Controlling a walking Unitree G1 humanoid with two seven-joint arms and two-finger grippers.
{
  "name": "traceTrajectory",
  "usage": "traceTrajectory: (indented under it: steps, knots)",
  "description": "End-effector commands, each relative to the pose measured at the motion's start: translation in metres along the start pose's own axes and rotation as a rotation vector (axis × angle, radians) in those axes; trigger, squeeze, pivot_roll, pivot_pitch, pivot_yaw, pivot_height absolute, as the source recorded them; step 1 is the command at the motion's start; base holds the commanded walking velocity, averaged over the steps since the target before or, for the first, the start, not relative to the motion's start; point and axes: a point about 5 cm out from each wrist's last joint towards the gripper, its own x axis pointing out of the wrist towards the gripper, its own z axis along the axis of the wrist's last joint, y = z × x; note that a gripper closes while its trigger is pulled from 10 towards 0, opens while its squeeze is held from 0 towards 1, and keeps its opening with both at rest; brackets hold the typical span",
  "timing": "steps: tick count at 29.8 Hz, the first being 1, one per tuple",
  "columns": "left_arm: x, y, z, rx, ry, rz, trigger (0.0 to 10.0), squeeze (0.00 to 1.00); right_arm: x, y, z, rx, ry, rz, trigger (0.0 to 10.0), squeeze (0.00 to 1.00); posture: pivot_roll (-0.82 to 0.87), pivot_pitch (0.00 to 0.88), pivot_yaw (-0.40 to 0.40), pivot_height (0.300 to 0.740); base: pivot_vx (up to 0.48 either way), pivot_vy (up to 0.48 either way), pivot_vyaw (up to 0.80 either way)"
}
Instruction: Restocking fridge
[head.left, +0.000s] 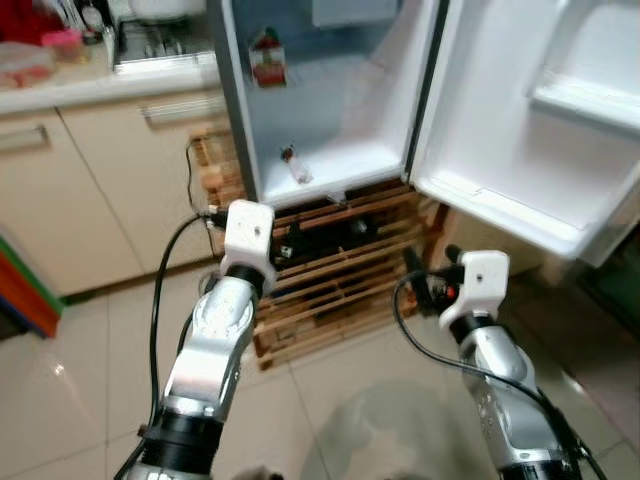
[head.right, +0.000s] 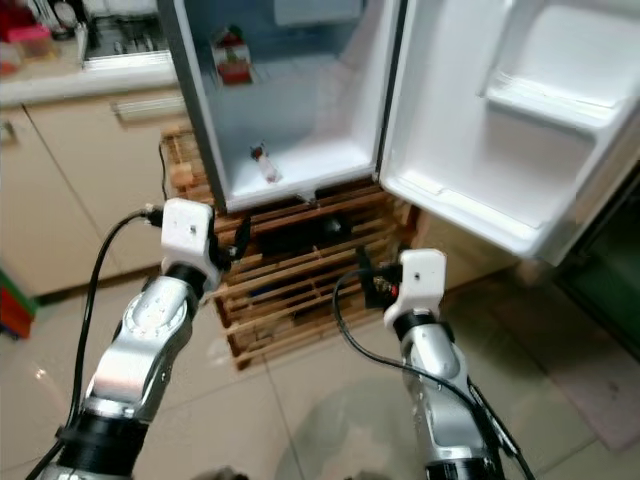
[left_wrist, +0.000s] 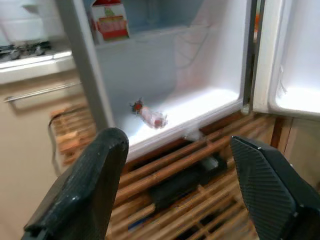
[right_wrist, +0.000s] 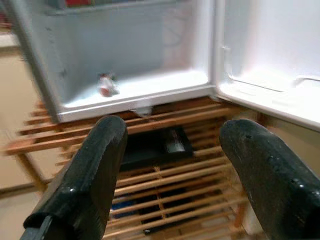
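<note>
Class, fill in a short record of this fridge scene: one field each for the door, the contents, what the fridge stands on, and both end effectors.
Door: fridge door swung open
Bottom floor of fridge: small bottle lying on its side
Upper shelf: red-and-white carton
Support: wooden slatted rack
Left end effector: open, empty, facing the fridge
Right end effector: open, empty, facing the rack

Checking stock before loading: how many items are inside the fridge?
2: a small bottle lying on the fridge floor, and a red carton on the shelf above. More may be hidden higher up.
</note>
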Motion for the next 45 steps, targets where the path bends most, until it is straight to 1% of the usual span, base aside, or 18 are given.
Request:
traceTrajectory:
  steps: [1, 10, 15, 25, 26, 27, 30, 45]
  knots:
    - [0.0016, 0.0021, 0.0015, 0.020, -0.006, 0.004, 10.0, 0.00, 0.0008, 0.0055, 0.0026, -0.008, -0.012, 0.028, 10.0, 0.00, -0.09, 0.038, 0.036, 0.740, 0.000, -0.480, 0.00]
    - [0.0039, -0.0001, -0.0002, 0.020, -0.005, 0.017, 10.0, 0.00, 0.0035, 0.0100, 0.0041, -0.021, -0.006, 0.074, 10.0, 0.00, -0.10, 0.039, 0.032, 0.740, 0.000, -0.475, 0.00]
    - [0.0047, -0.0026, -0.0013, 0.030, -0.003, 0.007, 10.0, 0.00, 0.0040, 0.0129, 0.0052, -0.034, -0.010, 0.089, 10.0, 0.00, -0.10, 0.038, 0.029, 0.740, 0.000, -0.469, 0.65]
    - [0.0046, -0.0020, 0.0002, 0.037, -0.015, 0.015, 10.0, 0.00, 0.0058, 0.0132, 0.0034, -0.039, -0.002, 0.086, 10.0, 0.00, -0.10, 0.039, 0.034, 0.740, 0.000, -0.465, 0.63]
    - [0.0034, -0.0030, 0.0016, 0.061, -0.028, 0.015, 10.0, 0.00, 0.0059, 0.0128, 0.0028, -0.037, -0.002, 0.080, 10.0, 0.00, -0.10, 0.038, 0.034, 0.740, 0.000, -0.472, 0.00]
    - [0.0030, -0.0036, 0.0018, 0.064, -0.031, 0.012, 10.0, 0.00, 0.0058, 0.0125, 0.0028, -0.035, -0.004, 0.078, 10.0, 0.00, -0.10, 0.039, 0.034, 0.740, 0.000, -0.472, 0.00]
    - [0.0018, -0.0038, 0.0002, 0.047, -0.027, 0.010, 10.0, 0.00, 0.0057, 0.0123, 0.0024, -0.033, -0.002, 0.079, 10.0, 0.00, -0.10, 0.039, 0.033, 0.740, 0.000, -0.480, 0.00]
    - [0.0020, -0.0060, 0.0023, 0.050, -0.045, -0.004, 10.0, 0.00, 0.0048, 0.0132, 0.0002, -0.028, 0.003, 0.093, 10.0, 0.00, -0.10, 0.030, 0.035, 0.740, 0.000, -0.480, 0.00]
